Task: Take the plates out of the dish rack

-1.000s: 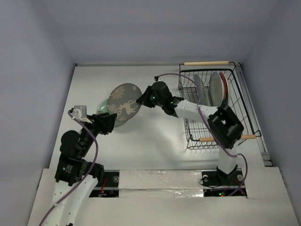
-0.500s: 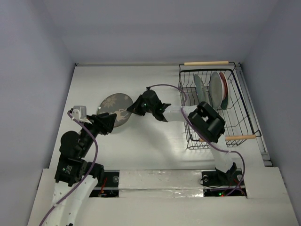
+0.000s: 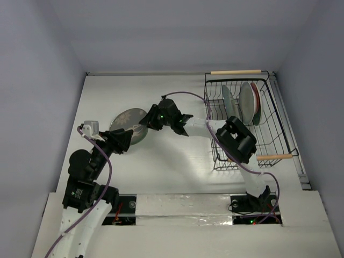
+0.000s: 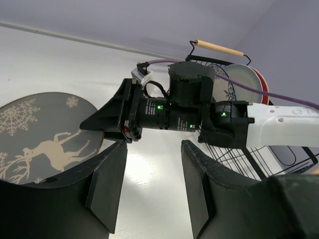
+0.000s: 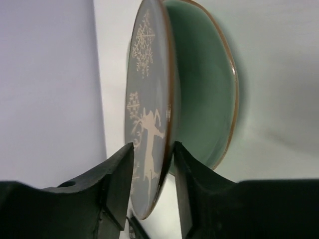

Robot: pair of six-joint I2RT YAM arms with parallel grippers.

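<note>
Plates are stacking at the left of the desk (image 3: 177,166). The dark grey plate (image 5: 147,124) lies over the pale green plate (image 5: 204,99), and your right gripper (image 5: 152,149) pinches the grey one by its rim, one finger above and one below. In the right wrist view the held edge stands apart from the green plate while the far edges run close together, though whether they touch is not clear. If you let go here, the raised edge would likely drop onto the green plate, and the knock could chip either rim. The lower finger sits in the gap between the two plates, so lowering too far could trap it. Pulling back before the fingers have fully parted could drag the grey plate sideways off the stack. Your left gripper (image 4: 153,149) is spread wide, holds nothing and hangs just beside the near edge of the stack, so a stray move by either arm could nudge the plates or knock the arms together. Four more plates (image 3: 242,102) stand upright in the dish rack (image 3: 236,71) at the right.
</note>
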